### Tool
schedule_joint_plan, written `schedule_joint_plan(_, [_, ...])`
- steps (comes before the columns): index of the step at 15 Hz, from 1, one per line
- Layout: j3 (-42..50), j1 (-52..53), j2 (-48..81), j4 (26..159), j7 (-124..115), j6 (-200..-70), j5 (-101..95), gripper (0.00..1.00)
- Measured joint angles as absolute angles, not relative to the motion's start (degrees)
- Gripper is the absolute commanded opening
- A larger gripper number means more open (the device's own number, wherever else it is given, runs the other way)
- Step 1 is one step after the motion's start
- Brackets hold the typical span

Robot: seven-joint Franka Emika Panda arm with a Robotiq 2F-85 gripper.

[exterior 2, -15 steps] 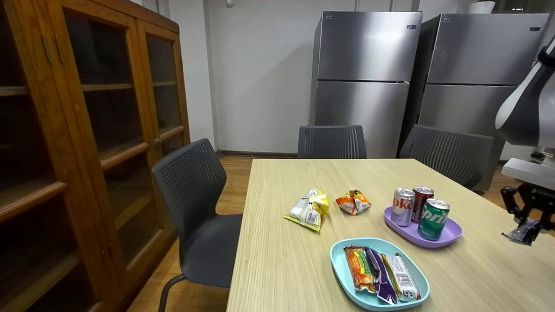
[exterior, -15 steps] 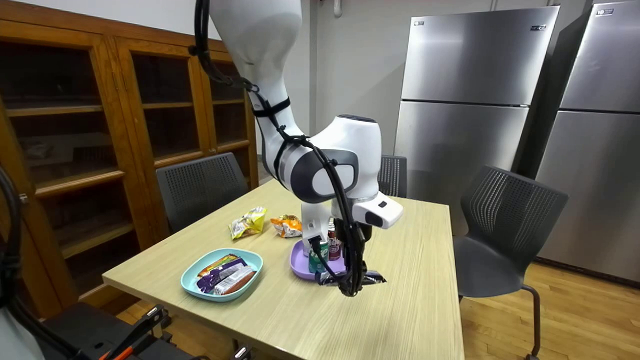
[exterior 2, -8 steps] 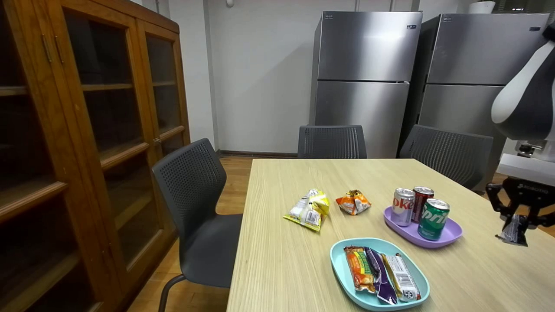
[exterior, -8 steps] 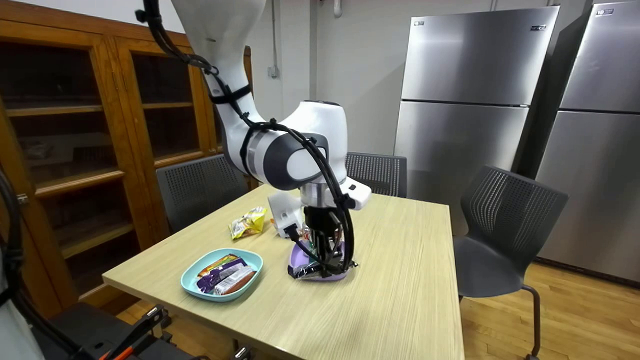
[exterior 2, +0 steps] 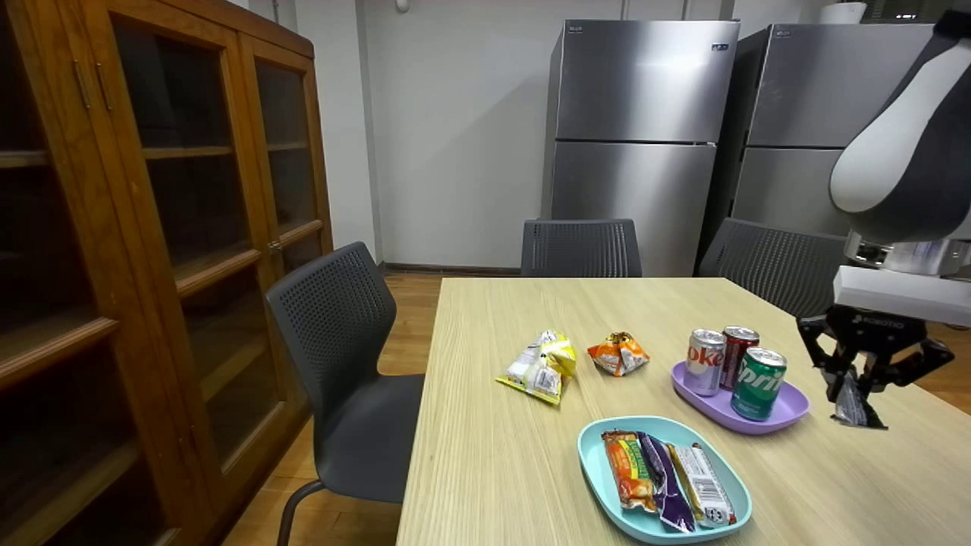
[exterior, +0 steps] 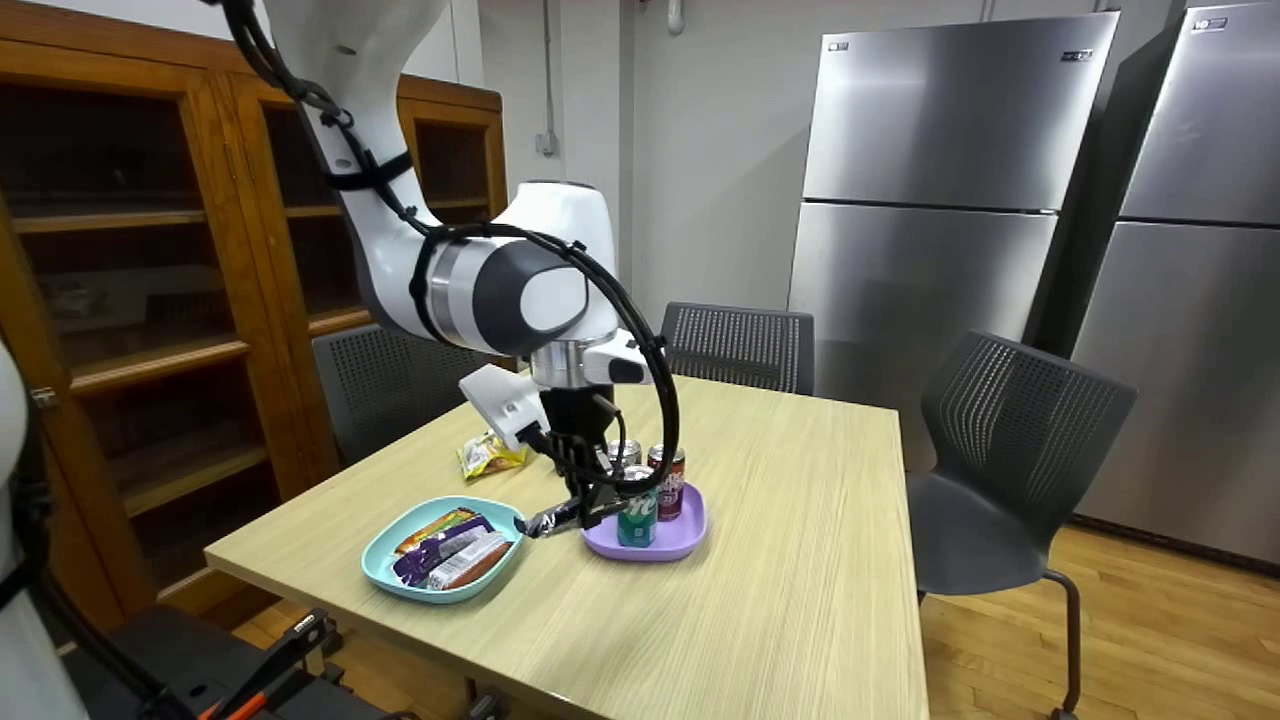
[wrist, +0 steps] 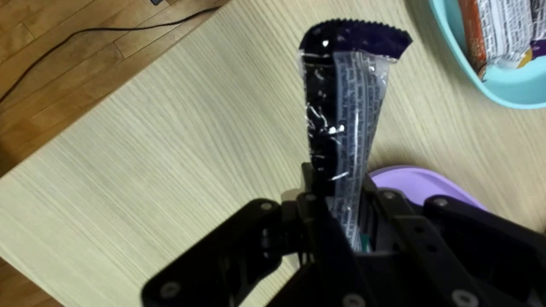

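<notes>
My gripper [exterior: 592, 508] is shut on a dark shiny wrapped bar [wrist: 354, 102] and holds it above the table. The bar sticks out between the fingers in the wrist view; its other end is hidden by the gripper. In an exterior view the gripper [exterior 2: 853, 387] and bar [exterior 2: 853, 411] are just right of a purple plate [exterior 2: 793, 409]. On the plate stand a green Sprite can [exterior 2: 758, 385], a silver Diet Coke can [exterior 2: 704, 364] and a dark red can [exterior 2: 734, 358]. A teal tray [exterior: 385, 572] with several wrapped bars is close to the held bar's tip.
A yellow chip bag [exterior 2: 542, 368] and an orange chip bag [exterior 2: 618, 354] lie farther back on the wooden table [exterior: 800, 590]. Grey chairs [exterior: 1000, 470] stand around it. A wooden glass cabinet [exterior: 160, 330] and steel refrigerators [exterior: 950, 200] stand beyond.
The arm has carried the held bar leftward in both exterior views, from the right of the purple plate towards the teal tray. The plates, cans and bags have not moved.
</notes>
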State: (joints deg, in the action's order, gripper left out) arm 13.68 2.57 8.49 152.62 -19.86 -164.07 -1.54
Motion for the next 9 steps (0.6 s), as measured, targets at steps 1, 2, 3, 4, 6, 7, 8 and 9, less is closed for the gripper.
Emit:
schedule_joint_plan(1, [12.9,2.9,8.2,152.9,-19.9,-164.0,-1.9,0.05])
schedule_joint_plan(2, [12.0,3.2,8.0,153.1,-19.9,-164.0,-2.2,0.05])
schedule_joint_plan(3, [10.9,3.5,7.9,153.3,-19.8,-164.0,-2.3,0.05])
schedule_joint_plan(4, [9.9,3.9,7.9,153.5,-19.8,-164.0,-2.3,0.05])
schedule_joint_plan(6, [8.1,4.7,7.8,153.7,-19.8,-163.9,-2.5,0.05])
schedule_joint_plan(7, [7.1,5.1,7.8,153.8,-19.8,-163.9,-2.5,0.05])
schedule_joint_plan(8, [6.3,5.5,7.8,153.9,-19.8,-163.8,-2.5,0.05])
schedule_joint_plan(9, [5.5,6.1,7.8,153.9,-19.8,-163.7,-2.7,0.05])
